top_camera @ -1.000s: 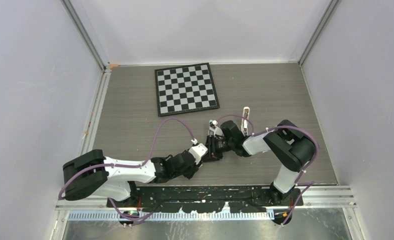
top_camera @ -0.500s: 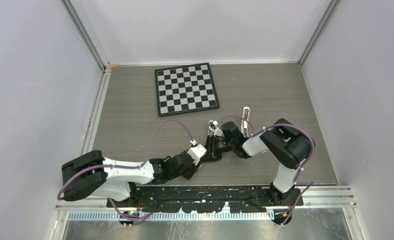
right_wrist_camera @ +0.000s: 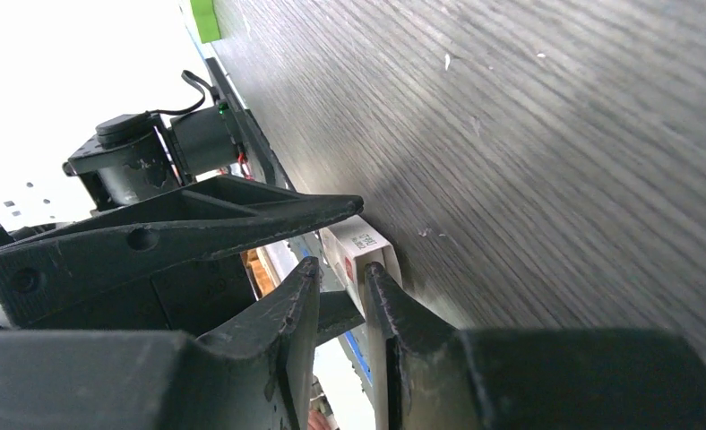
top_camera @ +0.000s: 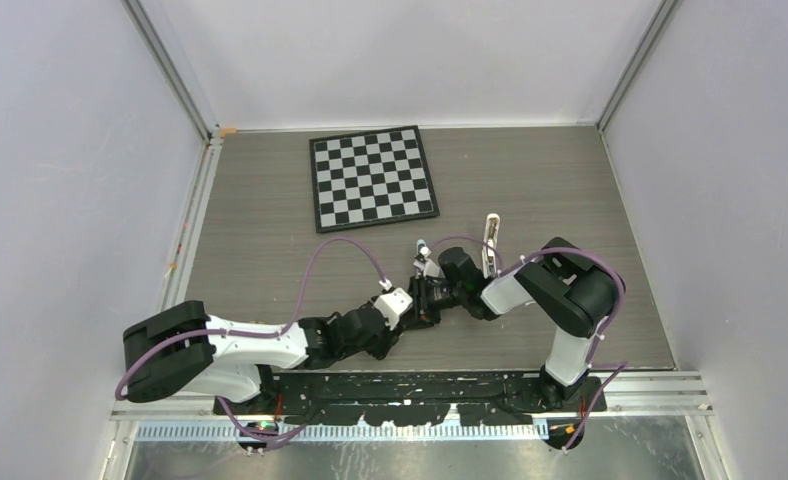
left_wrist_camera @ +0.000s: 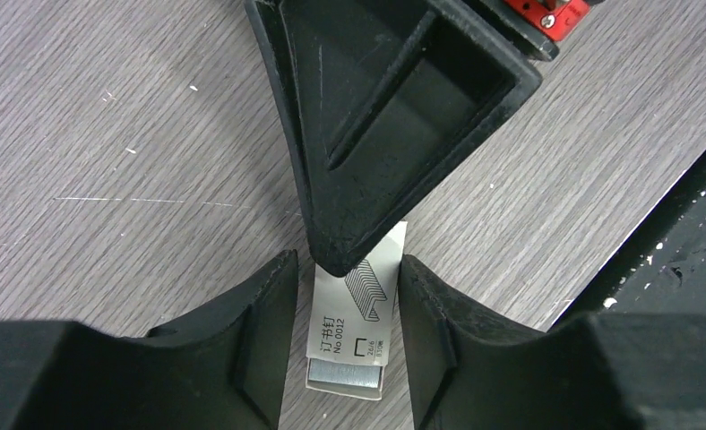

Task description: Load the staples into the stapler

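Note:
The staples [left_wrist_camera: 345, 378] are a silvery block showing at the open end of a small white printed box [left_wrist_camera: 354, 331] that lies flat on the wooden table. My left gripper [left_wrist_camera: 349, 264] is open and straddles the box: bare wood shows along its left side and the right finger sits at its edge. My right gripper [right_wrist_camera: 342, 267] is low over the table, its fingers a narrow gap apart with the end of the box between them. One of its fingers [left_wrist_camera: 376, 134] rests its tip on the far end of the box [right_wrist_camera: 365, 246]. The white stapler [top_camera: 490, 240] lies apart, behind the right arm.
A chessboard [top_camera: 373, 178] lies at the back of the table. A small light-blue-and-white object [top_camera: 422, 246] stands just behind the two grippers [top_camera: 427, 298]. Walls and metal rails close in the table on the left, back and right.
The right arm has shifted a little to the left, bringing its gripper closer over the left gripper. The left arm has barely moved.

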Robot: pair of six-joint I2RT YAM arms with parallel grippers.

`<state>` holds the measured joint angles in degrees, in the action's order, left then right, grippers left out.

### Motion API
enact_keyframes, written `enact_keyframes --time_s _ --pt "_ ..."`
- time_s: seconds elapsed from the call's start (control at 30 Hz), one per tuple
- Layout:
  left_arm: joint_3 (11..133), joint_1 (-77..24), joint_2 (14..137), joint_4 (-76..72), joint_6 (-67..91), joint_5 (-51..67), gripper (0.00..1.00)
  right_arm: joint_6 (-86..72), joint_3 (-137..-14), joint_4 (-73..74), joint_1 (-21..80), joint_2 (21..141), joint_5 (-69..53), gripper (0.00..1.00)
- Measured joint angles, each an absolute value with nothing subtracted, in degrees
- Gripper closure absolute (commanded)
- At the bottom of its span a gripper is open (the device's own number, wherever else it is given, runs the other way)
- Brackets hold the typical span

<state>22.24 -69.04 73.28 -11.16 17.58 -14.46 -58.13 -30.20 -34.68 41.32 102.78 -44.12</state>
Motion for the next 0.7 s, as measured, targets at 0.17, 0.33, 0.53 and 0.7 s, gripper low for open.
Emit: enact_keyframes --time_s 0.17,0.33,0.53,0.7 --pt "21.58 -69.04 72.97 -11.22 18.04 -14.41 0.53 -58.92 -30.22 -34.72 41.30 102.76 -44.18 0.72" --pt "21.21 -69.04 72.20 -11.14 18.13 -14.41 0.51 -58.87 -30.22 -34.41 41.30 102.21 -43.99 0.80" --pt "21.21 -69.04 72.10 -10.96 18.20 -14.33 0.43 -58.70 -30.20 -34.22 41.12 101.73 -43.59 0.90" --pt "21.26 -69.04 71.20 -9.19 18.46 -14.31 0.38 -58.65 -30.20 -34.22 40.93 101.73 -43.53 0.99"
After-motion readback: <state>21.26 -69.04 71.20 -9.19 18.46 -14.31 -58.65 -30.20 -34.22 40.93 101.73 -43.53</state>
